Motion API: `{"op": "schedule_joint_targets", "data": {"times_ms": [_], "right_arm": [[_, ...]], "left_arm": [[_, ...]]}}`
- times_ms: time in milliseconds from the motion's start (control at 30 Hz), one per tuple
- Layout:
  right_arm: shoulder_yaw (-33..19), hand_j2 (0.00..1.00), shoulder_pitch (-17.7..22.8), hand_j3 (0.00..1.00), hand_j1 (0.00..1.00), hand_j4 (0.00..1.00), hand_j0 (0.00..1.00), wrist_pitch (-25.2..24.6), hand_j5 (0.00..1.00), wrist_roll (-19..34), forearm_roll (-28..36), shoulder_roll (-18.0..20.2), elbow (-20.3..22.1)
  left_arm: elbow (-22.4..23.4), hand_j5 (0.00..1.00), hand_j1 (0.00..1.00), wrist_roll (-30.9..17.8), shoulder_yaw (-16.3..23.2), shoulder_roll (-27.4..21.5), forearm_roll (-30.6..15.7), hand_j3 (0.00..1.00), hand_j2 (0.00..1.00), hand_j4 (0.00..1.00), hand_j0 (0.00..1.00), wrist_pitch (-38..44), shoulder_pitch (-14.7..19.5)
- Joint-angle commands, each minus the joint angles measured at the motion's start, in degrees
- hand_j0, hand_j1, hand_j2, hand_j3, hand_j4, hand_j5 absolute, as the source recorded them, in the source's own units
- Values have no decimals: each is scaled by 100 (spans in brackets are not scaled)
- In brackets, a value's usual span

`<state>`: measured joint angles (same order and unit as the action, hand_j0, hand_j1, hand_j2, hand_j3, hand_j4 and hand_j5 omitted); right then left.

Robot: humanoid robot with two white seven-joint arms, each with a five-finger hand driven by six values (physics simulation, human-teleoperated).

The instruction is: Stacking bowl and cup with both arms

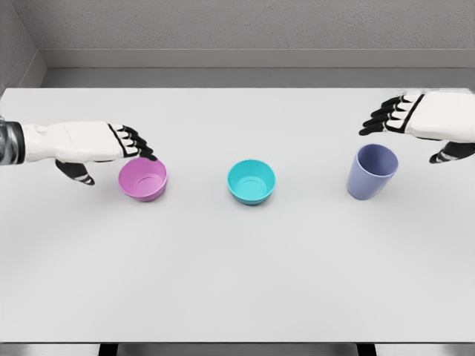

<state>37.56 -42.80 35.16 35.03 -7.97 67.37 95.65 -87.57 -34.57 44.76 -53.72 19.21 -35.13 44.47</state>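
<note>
Head view: pink bowl just beneath left hand fingertips.

Matt plastic-looking pink bowl, teal bowl, lilac cup (all smooth), matt white table

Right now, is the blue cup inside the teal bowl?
No, the blue cup stands by itself on the table, right of the teal bowl.
</note>
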Motion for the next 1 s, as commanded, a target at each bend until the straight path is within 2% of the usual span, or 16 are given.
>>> {"op": "schedule_joint_targets", "data": {"times_ms": [0,233,333,533,800,967], "right_arm": [[155,100,-9,100,100,100,100,-16,100,-3,-126,-14,-11],[366,100,-62,100,100,100,100,-16,100,-3,-144,-198,-11],[427,100,-70,100,100,100,100,-16,100,-3,-144,-224,-3],[507,100,-79,100,100,100,100,-16,100,-3,-258,-295,-29],[498,100,-114,100,100,100,100,-16,100,-3,-337,-620,-503],[507,100,-132,100,100,100,100,-16,100,-3,-346,-664,-609]], "left_arm": [[-15,100,100,-43,6,151,-14,100,100,100,100,13,9],[-94,100,100,-43,41,423,-14,100,100,100,100,13,61],[-103,100,100,-43,226,590,21,100,100,100,100,13,62],[-94,100,100,-43,331,547,127,100,100,100,100,13,62],[-103,100,100,-43,314,476,109,100,100,100,100,13,79],[-67,100,100,-43,314,353,118,100,100,100,100,13,79]]}}
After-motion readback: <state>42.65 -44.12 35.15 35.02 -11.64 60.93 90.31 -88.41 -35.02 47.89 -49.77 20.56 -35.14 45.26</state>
